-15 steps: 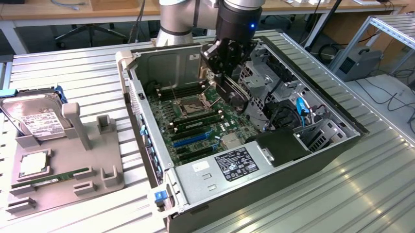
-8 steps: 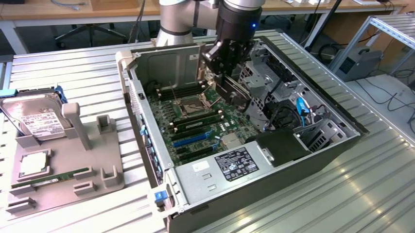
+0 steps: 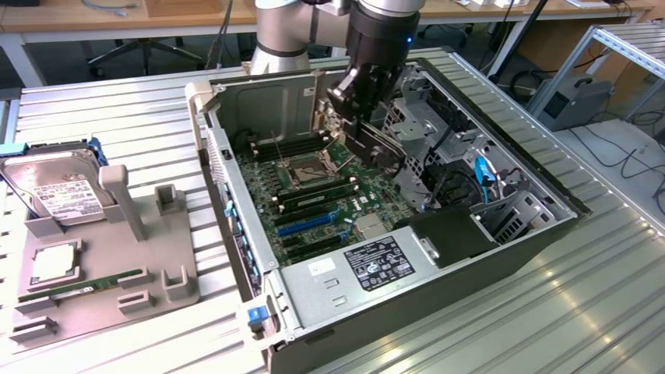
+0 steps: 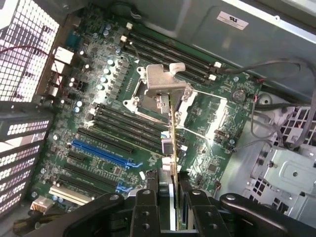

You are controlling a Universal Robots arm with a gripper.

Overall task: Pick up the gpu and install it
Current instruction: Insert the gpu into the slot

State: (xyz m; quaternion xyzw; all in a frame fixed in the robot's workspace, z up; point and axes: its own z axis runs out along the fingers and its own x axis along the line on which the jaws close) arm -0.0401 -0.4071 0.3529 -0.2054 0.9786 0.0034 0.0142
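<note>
One card gripped, hanging over the open computer

On the exterior view's left, the grey holder tray (image 3: 104,300) props the hard drive (image 3: 58,195) upright and cradles the green memory stick (image 3: 93,282) flat, ready for grasping. At centre frame the computer case (image 3: 260,101) lies on its side, so the motherboard (image 3: 311,210) faces up for access from above. Over it the gripper (image 3: 351,117) is clamped on the gpu (image 3: 376,149), carried edge-down and clear of the board. In the wrist view the card sits edge-on between the fingers (image 4: 148,207), to the right of the blue slot (image 4: 98,150), so I judge it not yet seated.
</note>
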